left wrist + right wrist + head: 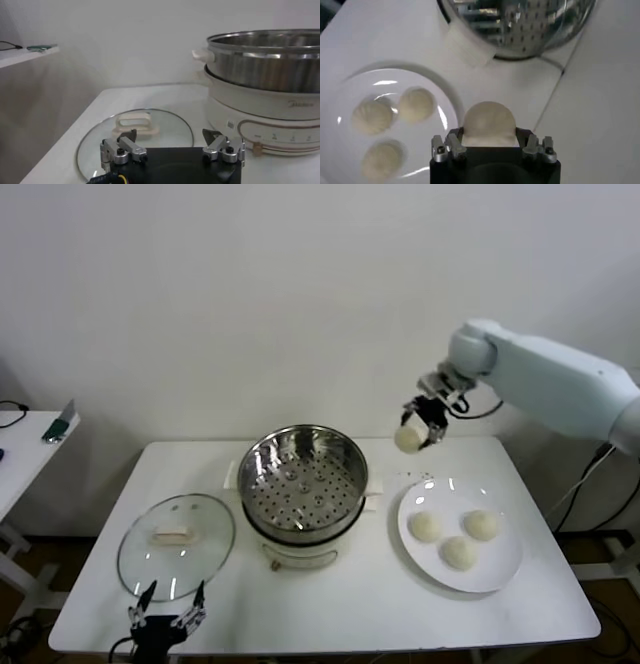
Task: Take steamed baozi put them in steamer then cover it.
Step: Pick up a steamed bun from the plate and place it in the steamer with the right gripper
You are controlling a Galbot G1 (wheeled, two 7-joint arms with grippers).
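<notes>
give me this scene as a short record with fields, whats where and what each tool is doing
right tool: shut on a baozi, lifted between plate and steamer
left tool: open, idle at the table's near edge by the lid
steamer: uncovered, basket empty
plate: right of steamer, three baozi on it
glass lid: flat on the table, left of steamer

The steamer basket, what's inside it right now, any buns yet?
No buns yet. The steamer shows only its bare perforated bottom. The right gripper holds one baozi in the air beside it; three wait on the plate. Below the perforations is hidden.
</notes>
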